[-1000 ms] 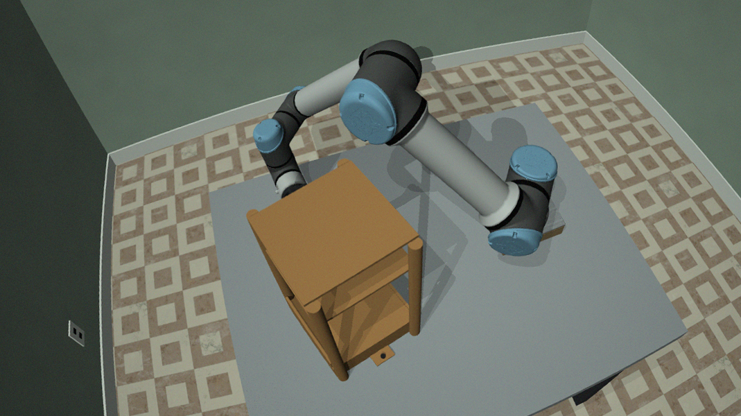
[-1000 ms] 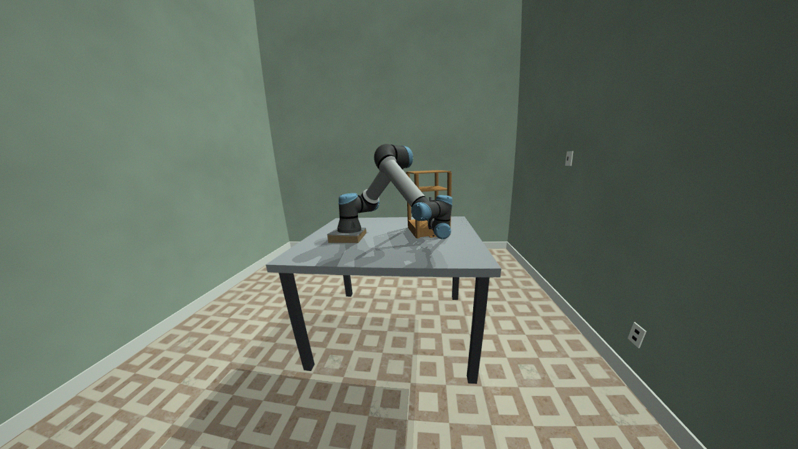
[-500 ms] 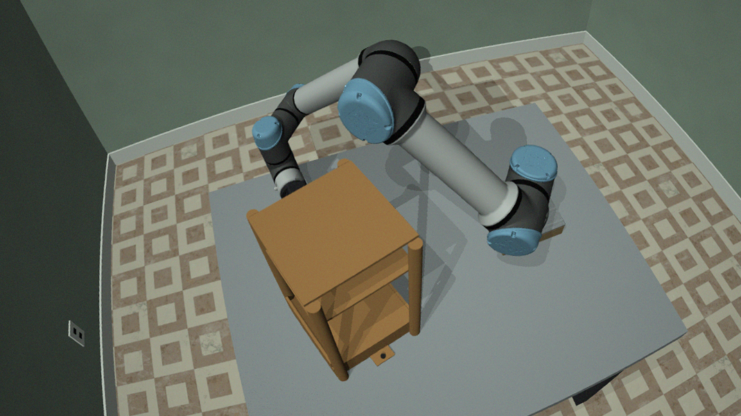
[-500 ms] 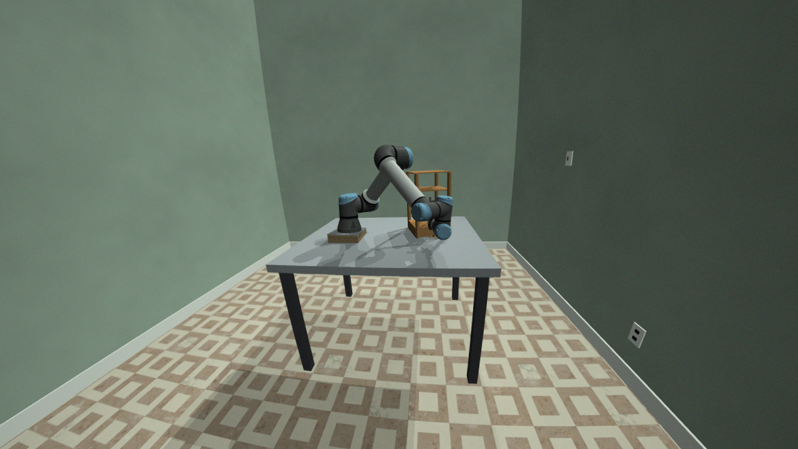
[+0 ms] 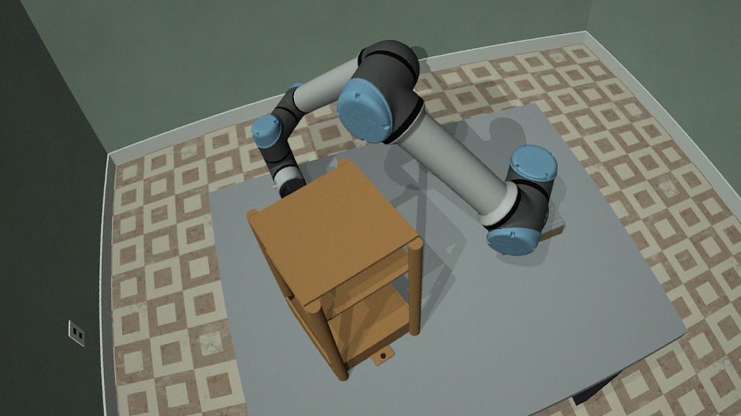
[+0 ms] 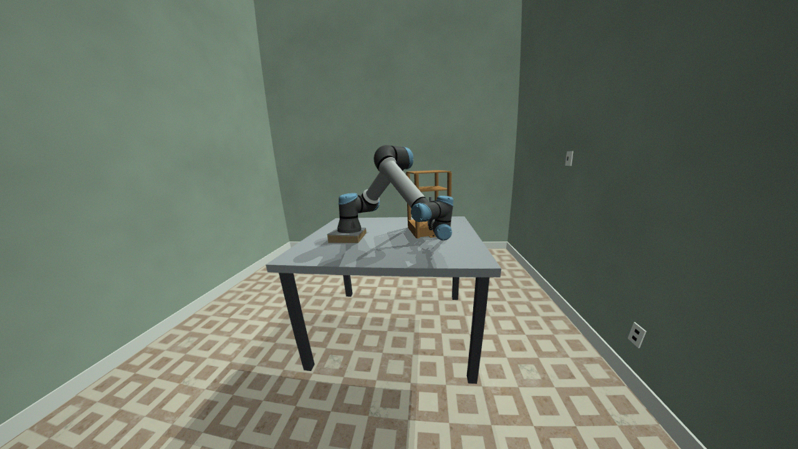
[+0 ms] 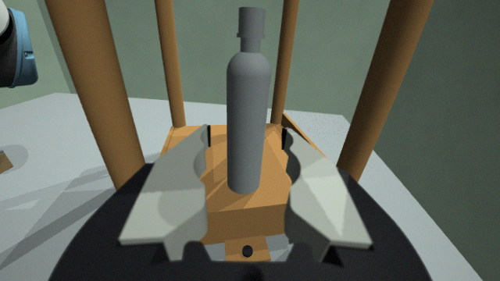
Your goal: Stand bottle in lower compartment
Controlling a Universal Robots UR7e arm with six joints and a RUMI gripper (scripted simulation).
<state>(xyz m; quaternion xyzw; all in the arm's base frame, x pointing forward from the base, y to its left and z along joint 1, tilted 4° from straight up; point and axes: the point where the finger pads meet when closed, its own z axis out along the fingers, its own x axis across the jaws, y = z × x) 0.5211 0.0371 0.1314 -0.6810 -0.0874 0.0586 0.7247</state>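
A grey bottle (image 7: pixel 248 117) stands upright, cap up, on the orange floor (image 7: pixel 269 187) of the shelving unit's lower compartment, behind the front lip (image 7: pixel 242 224). My gripper (image 7: pixel 246 128) is open at the compartment's front. Its two pale fingers sit left and right of the bottle with a clear gap on each side and do not touch it. The wooden shelving unit (image 5: pixel 329 230) (image 6: pixel 435 178) hides the bottle and the fingers in the top view. My wrist (image 5: pixel 289 181) is low behind the unit.
The unit's four round posts (image 7: pixel 98 90) frame the compartment. A small tab with a hole (image 7: pixel 247 250) (image 5: pixel 382 356) sticks out at the lip. The unit stands on a grey table (image 5: pixel 498 317) (image 6: pixel 390 256), and the arm's base (image 5: pixel 524 214) (image 6: pixel 346 223) is mounted on it.
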